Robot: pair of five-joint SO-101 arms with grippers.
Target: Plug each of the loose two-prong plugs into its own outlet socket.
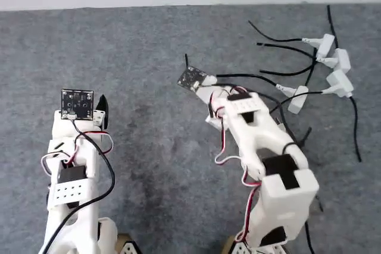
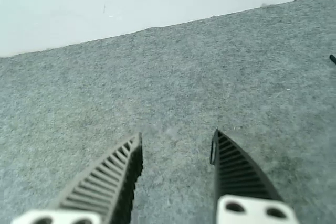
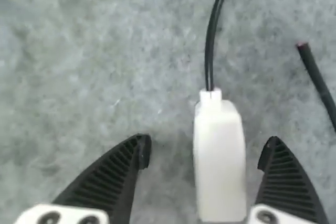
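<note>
A white plug point(image 3: 219, 156) with a black cord point(image 3: 216, 30) lies on the grey carpet between the fingers of my right gripper point(image 3: 207, 141). That gripper is open, and the plug sits closer to one finger without being clamped. In the high view the same plug point(image 1: 209, 80) lies at the tip of the right arm, its cord running toward the wall. Several other white plugs and sockets point(image 1: 333, 63) with black cords lie in a cluster at the far right. My left gripper point(image 2: 177, 136) is open over bare carpet, at the left point(image 1: 100, 109).
Grey carpet point(image 1: 149, 46) covers the table up to a white wall at the far edge. A loose black cord end point(image 3: 315, 77) lies beside the right gripper. Cords point(image 1: 355, 123) trail around the right arm.
</note>
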